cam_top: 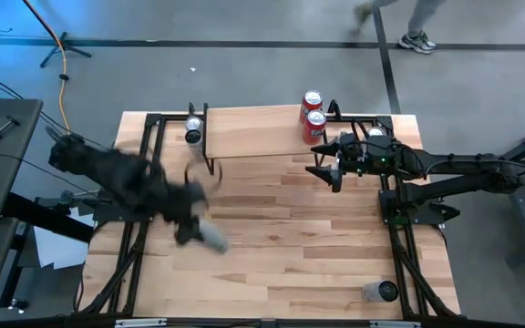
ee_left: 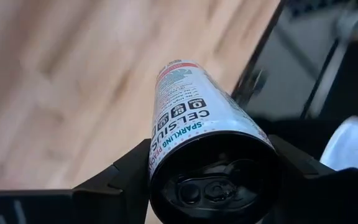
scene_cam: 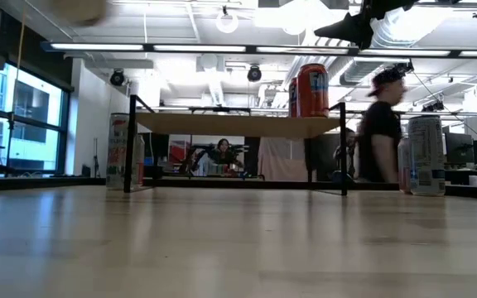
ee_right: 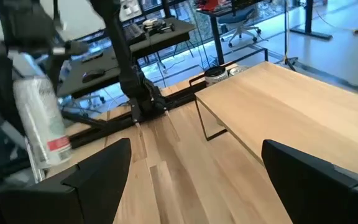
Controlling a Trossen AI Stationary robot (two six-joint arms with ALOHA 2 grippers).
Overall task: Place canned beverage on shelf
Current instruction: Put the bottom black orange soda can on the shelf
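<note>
Two cans on top: a pair of red cylindrical drink cans (cam_top: 313, 117) stands at the right far corner of the low shelf with a light wood plank top and thin black wire legs (cam_top: 249, 132).
Carried can: a slim white Celsius beverage can (cam_top: 211, 236) is pinched between the fingers of the left gripper (cam_top: 197, 230), near the middle-left of the table and well clear of the shelf's near edge; the wrist view shows both fingers (ee_left: 120, 177) pressed against its sides close to the dark lid end.
Right gripper: the right gripper (cam_top: 332, 167) hangs just off the shelf's right near corner, fingers (ee_right: 98, 171) spread wide with nothing between them.
Other cans: a white can (cam_top: 193, 130) stands at the shelf's left far end by the leg, another pale can (cam_top: 380, 291) sits at the table's right near corner, and one more white can (cam_top: 375, 135) stands just behind the right arm.
Risk: the grip sits near one end, so in my judgement the can could swing or slip during a fast move; coming in low, it may catch the plank's near edge or a wire leg.
Open room: most of the plank, from the middle to the left, looks bare, a safer target than the crowded right corner.
Edges: bare wood table (cam_top: 281, 237) lies open between gripper and shelf; black frame rails run along both sides.
</note>
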